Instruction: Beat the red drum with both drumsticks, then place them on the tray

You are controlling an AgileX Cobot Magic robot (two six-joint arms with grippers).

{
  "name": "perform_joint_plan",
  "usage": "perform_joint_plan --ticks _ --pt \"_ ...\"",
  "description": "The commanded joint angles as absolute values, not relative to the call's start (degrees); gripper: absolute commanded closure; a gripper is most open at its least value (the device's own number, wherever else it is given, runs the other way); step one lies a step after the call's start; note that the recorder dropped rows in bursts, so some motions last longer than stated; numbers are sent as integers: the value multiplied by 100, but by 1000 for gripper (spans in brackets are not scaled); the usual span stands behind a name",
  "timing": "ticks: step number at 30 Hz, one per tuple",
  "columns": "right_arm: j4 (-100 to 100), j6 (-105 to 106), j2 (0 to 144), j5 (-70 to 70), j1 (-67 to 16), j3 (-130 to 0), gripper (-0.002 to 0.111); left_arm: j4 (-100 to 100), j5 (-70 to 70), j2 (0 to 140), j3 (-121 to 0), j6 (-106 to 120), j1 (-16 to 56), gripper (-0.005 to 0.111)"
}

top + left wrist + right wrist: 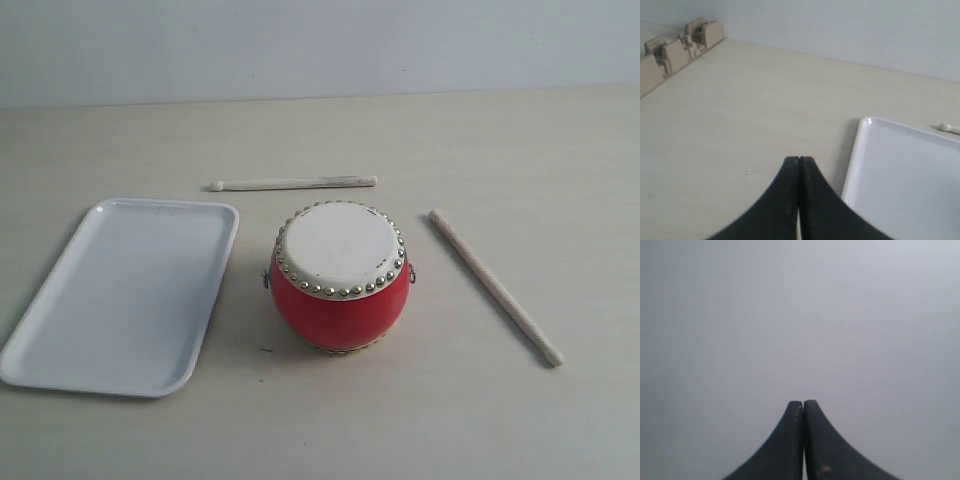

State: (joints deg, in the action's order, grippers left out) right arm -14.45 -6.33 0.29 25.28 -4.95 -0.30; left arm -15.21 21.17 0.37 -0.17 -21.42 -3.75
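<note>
- On table (500, 420): drum (340, 275) at centre, tray (120, 295) just left of it.
- Behind drum: one stick (295, 183); on its right: other stick (495, 286).
- Fully closed, holding nothing: left tool (799, 161), right tool (803, 404).

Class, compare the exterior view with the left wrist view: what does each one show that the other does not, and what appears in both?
Only the exterior view shows the red drum and the right drumstick, lying apart from it. Only the left wrist view shows the left gripper, shut and empty, and beige blocks along the table edge. Both show the white tray, holding nothing, and the far drumstick, though the wrist view catches only its tip.
</note>
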Motion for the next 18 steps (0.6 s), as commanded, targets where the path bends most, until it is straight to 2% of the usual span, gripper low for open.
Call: perform_joint_plan --ticks 1,9,14,18 --pt "-1452 -931 0 3074 -472 -44 108 -1472 2120 0 0 -2144 -391 107" --pt "-990 -1271 658 3266 -472 -716 108 -1472 2120 0 0 -2144 -391 107" --pt "-705 -1335 1770 3214 -472 -1399 108 -1472 2120 0 0 -2144 -391 107" --pt "302 -1660 3055 2432 -472 -2087 108 -1472 2120 0 0 -2144 -391 107"
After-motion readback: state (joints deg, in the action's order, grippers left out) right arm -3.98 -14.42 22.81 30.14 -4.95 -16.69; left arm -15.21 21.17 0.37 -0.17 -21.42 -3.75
